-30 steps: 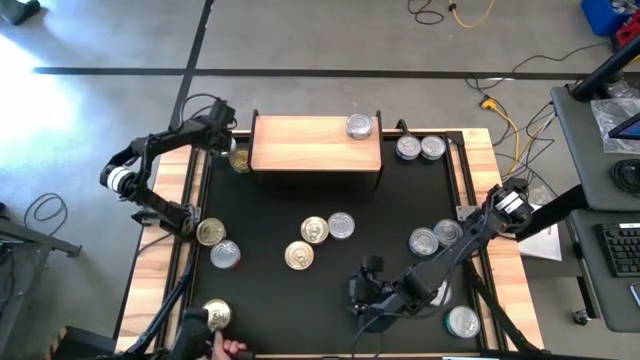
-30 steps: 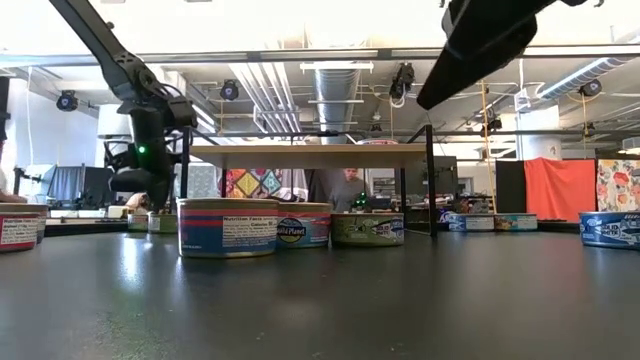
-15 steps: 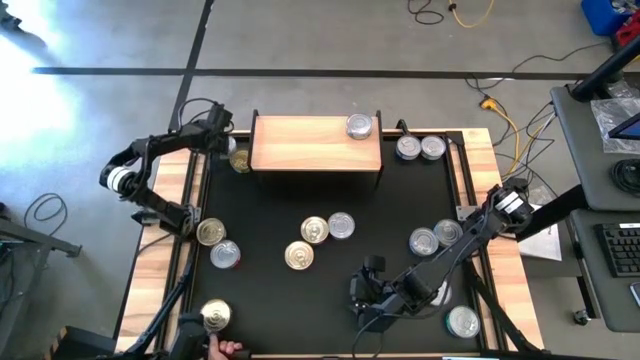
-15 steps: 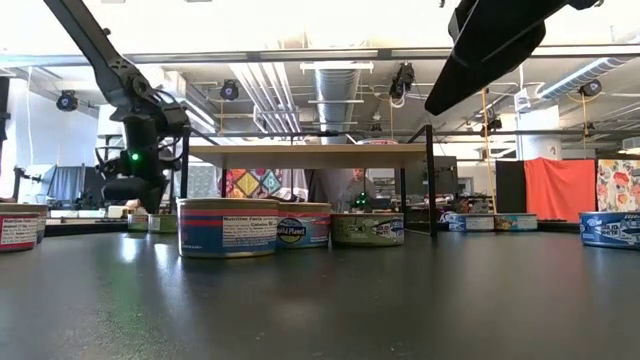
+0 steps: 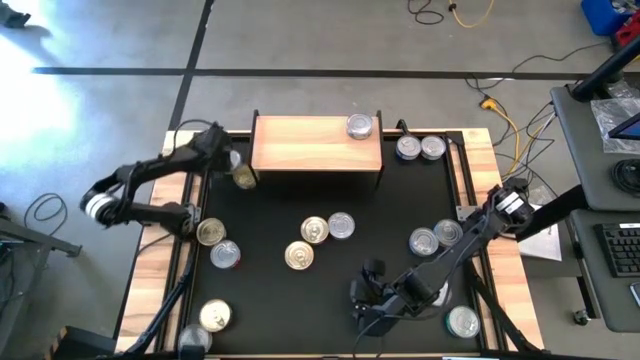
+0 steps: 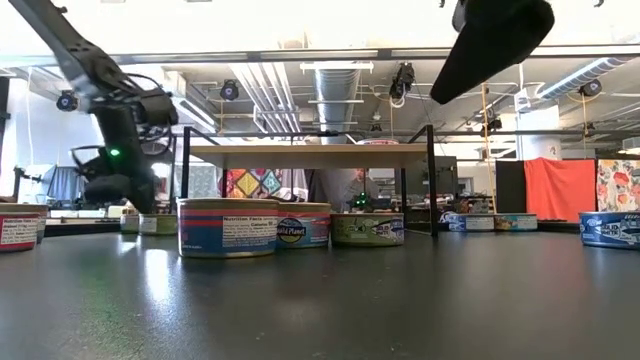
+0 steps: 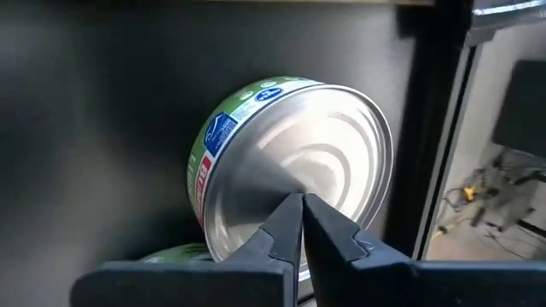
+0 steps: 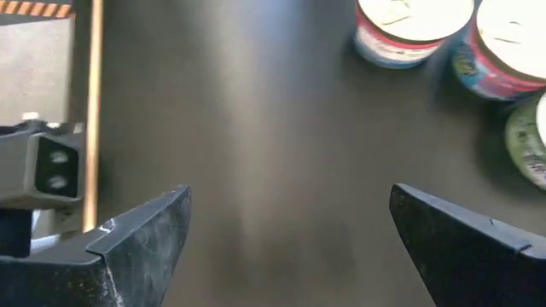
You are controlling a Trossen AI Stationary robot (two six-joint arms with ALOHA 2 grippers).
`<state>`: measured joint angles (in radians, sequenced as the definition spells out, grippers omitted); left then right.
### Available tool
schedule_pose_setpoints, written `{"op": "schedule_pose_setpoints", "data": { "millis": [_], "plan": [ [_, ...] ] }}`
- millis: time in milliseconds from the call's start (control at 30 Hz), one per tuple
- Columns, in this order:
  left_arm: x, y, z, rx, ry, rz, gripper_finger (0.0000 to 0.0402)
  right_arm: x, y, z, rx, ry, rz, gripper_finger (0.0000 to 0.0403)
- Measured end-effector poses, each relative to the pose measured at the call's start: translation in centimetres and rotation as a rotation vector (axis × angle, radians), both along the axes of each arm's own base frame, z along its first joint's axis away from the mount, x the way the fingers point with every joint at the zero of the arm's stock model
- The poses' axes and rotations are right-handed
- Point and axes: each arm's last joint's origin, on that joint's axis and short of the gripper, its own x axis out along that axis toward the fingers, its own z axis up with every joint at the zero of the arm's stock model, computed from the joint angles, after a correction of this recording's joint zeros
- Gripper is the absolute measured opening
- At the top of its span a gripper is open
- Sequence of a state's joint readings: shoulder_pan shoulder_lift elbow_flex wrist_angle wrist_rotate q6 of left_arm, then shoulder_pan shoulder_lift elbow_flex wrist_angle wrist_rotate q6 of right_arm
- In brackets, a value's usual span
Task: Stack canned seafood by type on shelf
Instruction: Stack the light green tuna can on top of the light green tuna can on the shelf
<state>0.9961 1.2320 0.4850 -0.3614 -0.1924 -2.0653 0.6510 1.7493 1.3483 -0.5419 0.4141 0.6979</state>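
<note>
The light-wood shelf stands at the table's far side and bears one silver-lidded can near its right end. Several more cans lie scattered on the black table, among them a cluster of three and a pair right of the shelf. My left gripper is shut, off the shelf's left end, at a green-labelled can. A second green can shows beside it. My right gripper hangs wide open above bare table at the near right. My left gripper lays its shut fingertips against the green-labelled can's silver lid, slanting down from the table's left. The can stands on the table just off the shelf's left legs. Whether the tips press on the lid or only brush it, I cannot tell.
The shelf's dark left leg stands close to the left gripper's can. Cans lie near the left rim, two at the right, one at the near right corner, two near left. Open table lies under the right gripper.
My left arm has drawn back toward the table's near and left edges, and the green-labelled can has slid with it from beside the middle of the shelf's left end toward the near side. A person's hand at the near left edge has withdrawn, leaving a can there.
</note>
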Motion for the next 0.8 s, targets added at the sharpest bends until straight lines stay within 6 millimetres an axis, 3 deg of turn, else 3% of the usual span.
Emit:
{"op": "schedule_pose_setpoints", "data": {
  "millis": [467,800],
  "plan": [
    [-0.3,-9.4,-0.4,0.029,0.033,-0.105,0.0000,-2.8,4.0,0.4,0.118,-0.038,0.000,0.0389],
    [1.7,-13.7,-0.6,0.051,0.028,-0.353,0.0000,-3.3,5.4,0.9,0.163,-0.112,0.012,0.0389]
  ]
}}
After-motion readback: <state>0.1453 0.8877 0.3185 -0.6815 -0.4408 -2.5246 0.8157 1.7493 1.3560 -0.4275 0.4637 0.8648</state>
